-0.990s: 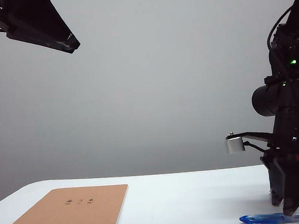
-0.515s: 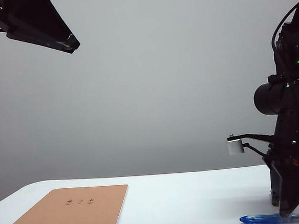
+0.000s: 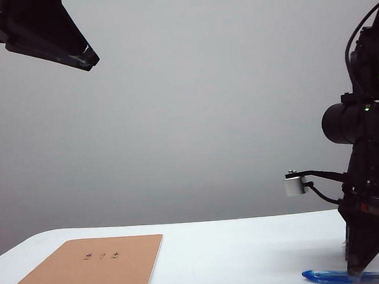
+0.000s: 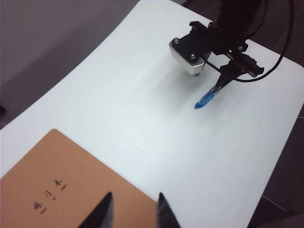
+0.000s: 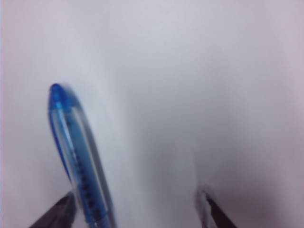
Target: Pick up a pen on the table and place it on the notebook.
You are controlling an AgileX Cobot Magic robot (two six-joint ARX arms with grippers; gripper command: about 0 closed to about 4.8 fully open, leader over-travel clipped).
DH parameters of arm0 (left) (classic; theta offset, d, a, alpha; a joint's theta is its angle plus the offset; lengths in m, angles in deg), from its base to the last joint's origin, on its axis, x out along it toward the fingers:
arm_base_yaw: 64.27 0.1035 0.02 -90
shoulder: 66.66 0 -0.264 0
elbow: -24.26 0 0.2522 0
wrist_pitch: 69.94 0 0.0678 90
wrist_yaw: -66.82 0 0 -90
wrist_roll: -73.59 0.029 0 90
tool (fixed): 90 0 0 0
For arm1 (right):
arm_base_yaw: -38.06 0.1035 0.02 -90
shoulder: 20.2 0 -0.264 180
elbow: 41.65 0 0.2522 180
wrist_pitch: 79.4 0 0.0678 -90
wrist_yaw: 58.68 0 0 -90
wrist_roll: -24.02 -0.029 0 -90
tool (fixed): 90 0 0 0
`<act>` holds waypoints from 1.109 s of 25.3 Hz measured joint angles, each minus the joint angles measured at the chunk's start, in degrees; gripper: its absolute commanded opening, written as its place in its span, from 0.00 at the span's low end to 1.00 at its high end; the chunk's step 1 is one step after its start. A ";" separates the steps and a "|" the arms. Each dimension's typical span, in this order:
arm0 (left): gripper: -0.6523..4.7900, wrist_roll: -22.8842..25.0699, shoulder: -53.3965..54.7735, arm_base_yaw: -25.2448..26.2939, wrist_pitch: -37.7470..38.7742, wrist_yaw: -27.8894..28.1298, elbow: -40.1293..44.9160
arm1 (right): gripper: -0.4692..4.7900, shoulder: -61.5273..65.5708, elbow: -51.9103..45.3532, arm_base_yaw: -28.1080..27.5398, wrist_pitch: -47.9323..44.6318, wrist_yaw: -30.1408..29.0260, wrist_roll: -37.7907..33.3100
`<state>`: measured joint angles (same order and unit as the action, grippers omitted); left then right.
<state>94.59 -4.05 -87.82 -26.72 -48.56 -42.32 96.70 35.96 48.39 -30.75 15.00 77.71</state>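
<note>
The blue pen (image 3: 326,277) lies on the white table (image 3: 249,255) at the near right. My right gripper (image 3: 353,270) points down over it, its tips at the table. In the right wrist view the pen (image 5: 78,156) runs between the open fingers of the right gripper (image 5: 137,204), close against one finger (image 5: 64,211) and well apart from the other. The tan notebook (image 3: 88,269) lies flat at the near left. My left gripper (image 3: 91,56) hangs high above it, open and empty; its wrist view shows the left gripper (image 4: 135,202) over the notebook (image 4: 57,185), with the pen (image 4: 208,98) far off.
The table's rounded far edge (image 3: 182,222) runs in front of a plain grey wall. A small silver camera block (image 3: 294,185) sticks out from the right arm. Bare white tabletop (image 4: 156,123) separates notebook and pen.
The right gripper has rolled at the wrist and settled closer onto the pen. The left arm and notebook have stayed put; the pen has turned slightly.
</note>
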 measured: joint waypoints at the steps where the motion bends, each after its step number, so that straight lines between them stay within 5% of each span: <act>1: 0.33 0.00 0.00 0.00 0.07 0.00 0.00 | 0.55 -0.31 -1.03 0.02 -1.46 0.44 0.15; 4: 0.33 0.00 0.02 0.00 0.00 0.22 0.00 | 0.49 -0.55 -3.58 -0.13 -6.71 1.92 0.74; 8: 0.33 0.00 0.48 -0.02 -0.02 2.27 0.00 | 0.18 -0.94 -4.46 -0.11 -9.31 2.89 1.03; 11: 0.33 0.00 0.79 0.00 0.07 2.73 0.00 | 0.12 -0.94 -4.28 -0.24 -9.16 2.73 0.68; 18: 0.33 0.00 1.11 -0.02 0.02 2.73 0.02 | 0.08 -1.05 -4.09 -0.22 -8.59 2.78 -0.70; 24: 0.33 0.00 1.11 0.00 -2.82 2.86 0.00 | 0.08 -2.86 -0.37 0.11 2.45 2.49 -4.92; 28: 0.33 -0.09 1.11 -0.02 -3.06 3.98 0.00 | 0.08 -9.22 9.31 0.26 3.87 -9.46 -15.06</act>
<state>94.50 -2.93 -87.85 -29.78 -44.59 -42.32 87.48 45.27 48.65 -26.88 5.54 62.65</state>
